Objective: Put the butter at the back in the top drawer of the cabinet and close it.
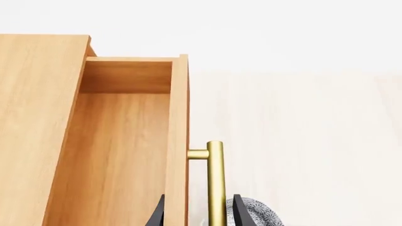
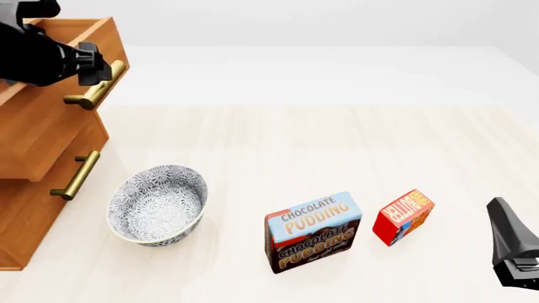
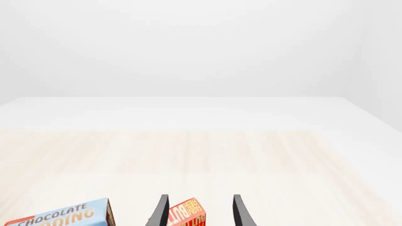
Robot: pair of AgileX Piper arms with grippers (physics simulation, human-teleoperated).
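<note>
Butter, small red rectangular box with orange and blue panels (image 2: 403, 216), sits on the pale wood worktop (image 2: 337, 145) just right of the blue-brown pudding box (image 2: 312, 231), apart. Right hand (image 3: 197, 212) released, fingers well to the right of it. Left hand (image 1: 196, 214) spans the pulled-out top drawer's (image 1: 125, 141) brass bar handle (image 1: 215, 183); grasp state: cannot tell. Light-brown cabinet (image 2: 34, 183) far left, patterned bowl (image 2: 158, 204) near it.
</note>
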